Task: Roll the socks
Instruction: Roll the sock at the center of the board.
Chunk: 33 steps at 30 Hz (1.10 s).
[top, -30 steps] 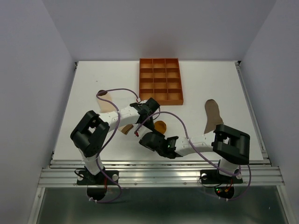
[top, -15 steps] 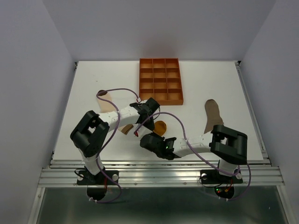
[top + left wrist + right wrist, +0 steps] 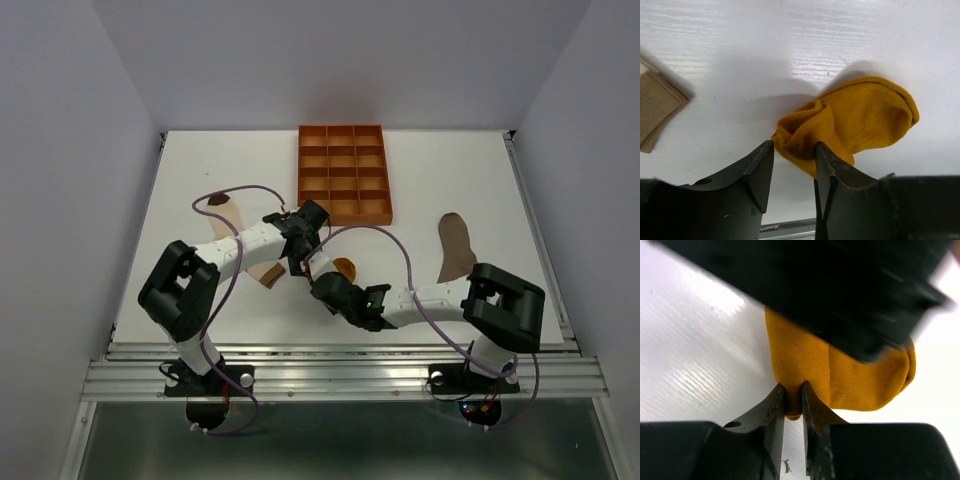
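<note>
The mustard-yellow sock (image 3: 345, 268) lies bunched and partly rolled on the white table between both grippers. My left gripper (image 3: 302, 252) reaches it from the left. In the left wrist view its jaws (image 3: 794, 145) stand open astride the sock's folded end (image 3: 855, 120). My right gripper (image 3: 329, 284) comes from the near side and is shut on the sock's near edge (image 3: 805, 365), the fabric pinched between its tips (image 3: 793, 387). The cream banded sock (image 3: 232, 220) lies flat under the left arm. The taupe sock (image 3: 457, 245) lies flat at the right.
An orange gridded tray (image 3: 301, 170) stands at the back centre of the table. The cream sock's cuff (image 3: 655, 107) shows at the left of the left wrist view. The left gripper fills the top of the right wrist view as a dark blur.
The right gripper moved up to the yellow sock and closed on its edge. The left arm swung slightly left and its jaws widened a little.
</note>
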Each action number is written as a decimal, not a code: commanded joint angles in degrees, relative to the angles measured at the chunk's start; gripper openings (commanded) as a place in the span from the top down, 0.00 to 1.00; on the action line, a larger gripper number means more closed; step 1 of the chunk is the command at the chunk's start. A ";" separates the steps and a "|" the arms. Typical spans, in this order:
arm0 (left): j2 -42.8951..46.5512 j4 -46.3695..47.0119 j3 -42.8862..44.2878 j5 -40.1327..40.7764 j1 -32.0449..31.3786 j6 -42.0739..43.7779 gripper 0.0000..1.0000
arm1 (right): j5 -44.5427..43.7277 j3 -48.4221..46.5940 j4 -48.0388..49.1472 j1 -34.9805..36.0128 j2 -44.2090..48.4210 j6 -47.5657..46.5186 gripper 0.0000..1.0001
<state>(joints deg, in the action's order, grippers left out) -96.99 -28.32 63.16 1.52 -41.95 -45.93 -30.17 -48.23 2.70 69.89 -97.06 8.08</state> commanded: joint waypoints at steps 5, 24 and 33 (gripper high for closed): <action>6.55 -1.66 2.32 0.94 4.95 2.60 0.51 | 14.42 6.82 4.58 -8.17 3.09 13.45 0.99; 10.59 6.34 -2.51 -5.74 6.71 6.20 0.51 | 40.45 12.63 11.18 -24.01 4.95 27.77 0.99; 10.86 9.94 -6.38 -9.95 6.62 7.52 0.51 | 51.34 14.83 13.38 -33.31 1.44 34.55 0.99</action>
<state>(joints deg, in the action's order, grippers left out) -88.20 -20.82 58.52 -6.02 -35.51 -40.07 15.35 -35.90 19.81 40.58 -92.20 39.09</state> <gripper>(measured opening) 0.491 0.216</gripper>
